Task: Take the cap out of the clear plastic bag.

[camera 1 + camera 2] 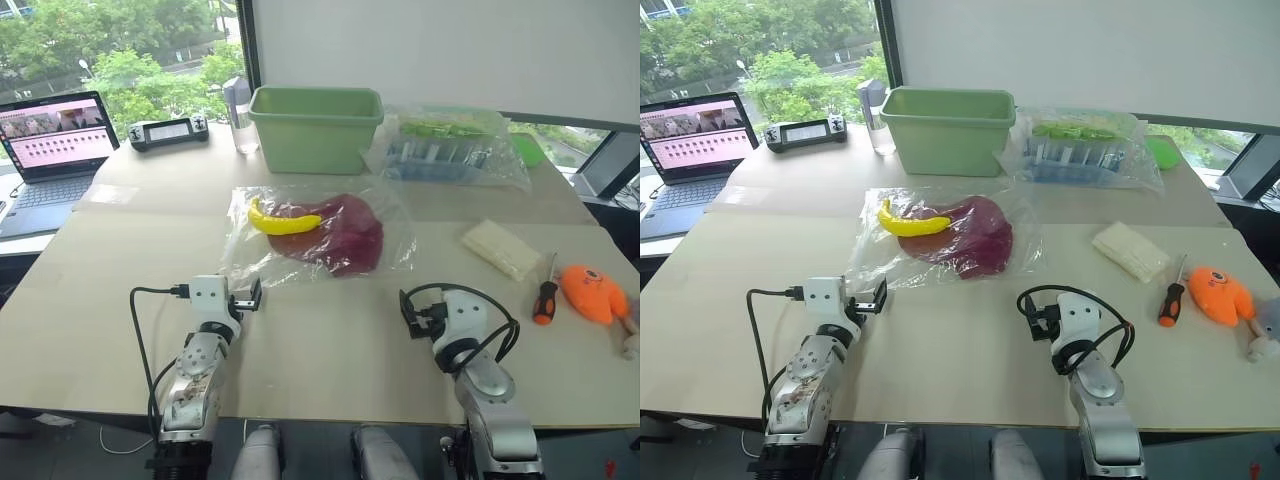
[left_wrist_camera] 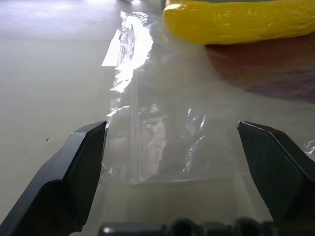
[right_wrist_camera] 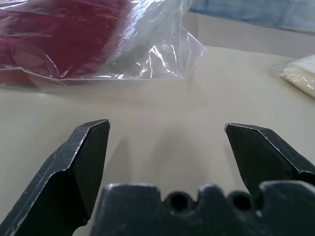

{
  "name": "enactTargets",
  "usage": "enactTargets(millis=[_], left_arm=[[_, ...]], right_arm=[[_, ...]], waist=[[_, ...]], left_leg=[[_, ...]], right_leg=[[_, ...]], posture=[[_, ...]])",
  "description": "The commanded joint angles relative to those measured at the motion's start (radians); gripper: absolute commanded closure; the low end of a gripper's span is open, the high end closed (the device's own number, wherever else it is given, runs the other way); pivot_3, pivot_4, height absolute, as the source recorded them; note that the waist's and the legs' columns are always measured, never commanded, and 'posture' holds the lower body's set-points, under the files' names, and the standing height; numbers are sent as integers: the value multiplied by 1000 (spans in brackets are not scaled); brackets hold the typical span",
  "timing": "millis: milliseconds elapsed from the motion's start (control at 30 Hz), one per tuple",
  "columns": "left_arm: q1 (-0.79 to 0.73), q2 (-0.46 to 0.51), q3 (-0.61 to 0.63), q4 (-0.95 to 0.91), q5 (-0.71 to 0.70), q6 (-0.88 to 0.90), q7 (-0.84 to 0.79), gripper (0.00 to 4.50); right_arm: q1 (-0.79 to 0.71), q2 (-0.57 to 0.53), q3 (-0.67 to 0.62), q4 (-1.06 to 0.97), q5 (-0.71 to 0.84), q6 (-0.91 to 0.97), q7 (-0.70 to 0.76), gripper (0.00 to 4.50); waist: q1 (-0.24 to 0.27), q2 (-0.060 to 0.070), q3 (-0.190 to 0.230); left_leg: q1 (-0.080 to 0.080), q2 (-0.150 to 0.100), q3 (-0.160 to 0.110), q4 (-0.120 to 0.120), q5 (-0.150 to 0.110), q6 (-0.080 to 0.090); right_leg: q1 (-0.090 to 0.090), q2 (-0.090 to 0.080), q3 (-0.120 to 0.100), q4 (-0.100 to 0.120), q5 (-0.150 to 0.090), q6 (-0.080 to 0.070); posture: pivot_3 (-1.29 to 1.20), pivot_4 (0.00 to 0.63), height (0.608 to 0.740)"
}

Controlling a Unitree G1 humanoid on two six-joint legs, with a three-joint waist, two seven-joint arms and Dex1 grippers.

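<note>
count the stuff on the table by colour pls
Green: 2, bin, item right of the packed bag
Yellow: 1, banana
Dark red: 1, cap
Orange: 2, plush toy, screwdriver
Clear: 3, clear plastic bag, packed bag, bottle
White: 1, packet
Black: 2, laptop, controller
Grey: 1, plush toy
Total: 13

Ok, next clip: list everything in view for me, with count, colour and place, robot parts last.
bag: 1, clear, table centre
cap: 1, dark red, inside the bag
banana: 1, yellow, on the bag, at the cap's left
bin: 1, light green, behind the bag
bottle: 1, clear, left of the bin
packed bag: 1, clear with blue and green contents, right of the bin
item: 1, green, right of the packed bag
controller: 1, black and grey, far left
laptop: 1, open, left edge
white pack: 1, right side
screwdriver: 1, red and black handle, right
plush toy: 1, orange, far right
plush toy: 1, grey, far right
table: 1, beige
left gripper: 1, black, open, at the bag's near edge
right gripper: 1, black, open, over bare table
</note>
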Motion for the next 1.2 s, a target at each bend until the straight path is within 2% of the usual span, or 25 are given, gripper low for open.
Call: enactTargets(millis=[33, 233, 367, 533, 733, 967, 1100, 1200], left_arm=[[-38, 13, 35, 26, -16, 6, 10, 0], [-117, 140, 95, 132, -35, -35, -81, 0], [-150, 235, 107, 202, -27, -82, -167, 0], [-176, 403, 8, 146, -96, -81, -530, 0], [-195, 499, -5, 106, -177, 12, -705, 0], [-236, 538, 16, 85, -196, 88, -716, 0], [-409, 539, -5, 200, -89, 121, -583, 0], [-540, 542, -61, 314, -14, 42, -593, 0]], right_arm=[[2, -14, -43, -45, 28, 0, 9, 37], [-32, -102, -150, -99, 199, 135, 123, 37], [-60, -220, -161, -162, 289, 244, 241, 37], [-118, -407, -137, -253, 353, 333, 389, 37], [-185, -494, -95, -288, 413, 414, 468, 37], [-233, -538, -78, -299, 445, 455, 515, 37], [-255, -537, -74, -298, 445, 462, 506, 37], [-262, -530, -63, -306, 446, 470, 491, 37]], waist=[[0, 0, 0], [-2, 0, 0], [-3, 0, 0], [1, -1, 1], [0, -1, 1], [2, -2, 1], [8, -4, 3], [8, -5, 3]], left_leg=[[0, 0, 0, 0, 0, 0], [0, 0, 0, 0, 0, 0], [0, 0, 0, 0, 0, 0], [0, 0, 0, 0, 0, 0], [-1, 1, 1, -1, 0, 0], [-1, 1, 1, 0, 3, 6], [-2, 1, 0, 1, 3, 6], [-3, 1, 0, 1, 4, 6]], right_leg=[[0, 0, 0, 0, 0, 0], [0, 0, 0, 0, 0, 0], [0, 0, 0, 1, 1, 1], [0, 0, 0, 0, 0, 0], [-1, 0, 0, -1, -1, -2], [-1, 0, -1, 0, -1, -2], [-1, 0, -2, 0, -1, -2], [-1, 0, -3, 0, -1, -2]], posture=[[0, 150, 737], [0, 150, 737], [0, 150, 737], [0, 150, 737], [0, 150, 737], [0, 150, 737], [0, 150, 737], [0, 150, 737]])
